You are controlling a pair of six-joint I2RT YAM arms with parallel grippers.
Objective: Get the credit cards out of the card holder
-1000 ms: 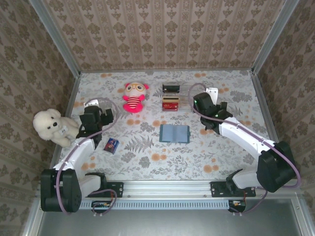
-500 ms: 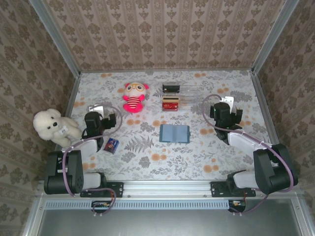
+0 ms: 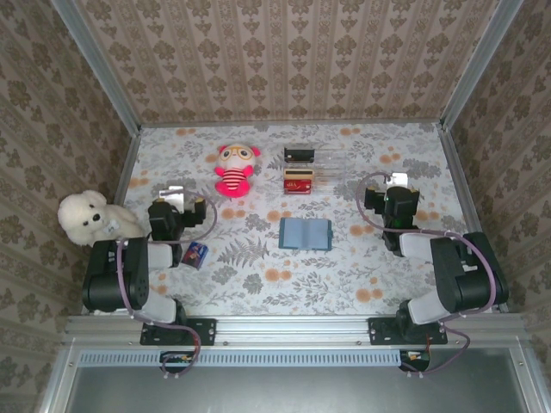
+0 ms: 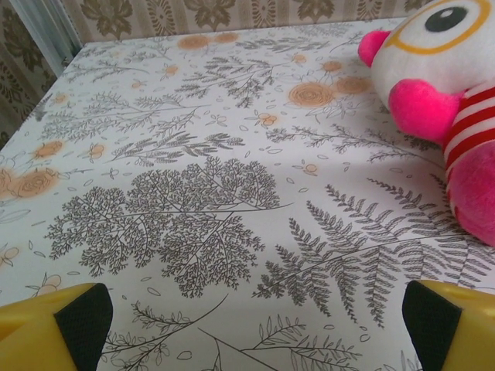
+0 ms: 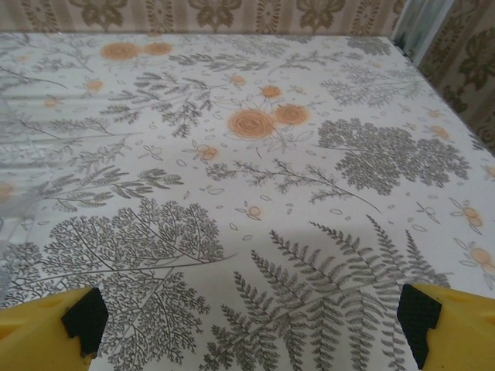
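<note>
While both arms sit folded close to their bases, you have the left fingers (image 3: 172, 192) spread wide over the left side of the tabletop (image 3: 258, 280), with nothing between them. In the left wrist view their yellow, black-padded tips (image 4: 81, 318) stand at the two lower corners with only floral cloth between, and the pink plush doll (image 4: 441, 116) is to the far right of them. Your right fingers (image 3: 398, 180) are spread just as wide on the right side, and the right wrist view shows their tips (image 5: 83, 321) apart above bare cloth, gripping nothing. The card holder (image 3: 305, 233) lies open and flat at mid-table between the two arms, well apart from both, its two grey-blue panels facing up. The credit cards (image 3: 298, 181), red and orange-gold, lie farther back, beyond the holder, in the left end of a clear tray (image 3: 331, 169). A black block (image 3: 298, 154) is beyond them. A white plush dog (image 3: 90, 221) sits at the left edge, and a small blue box (image 3: 196, 255) lies near the left arm.
</note>
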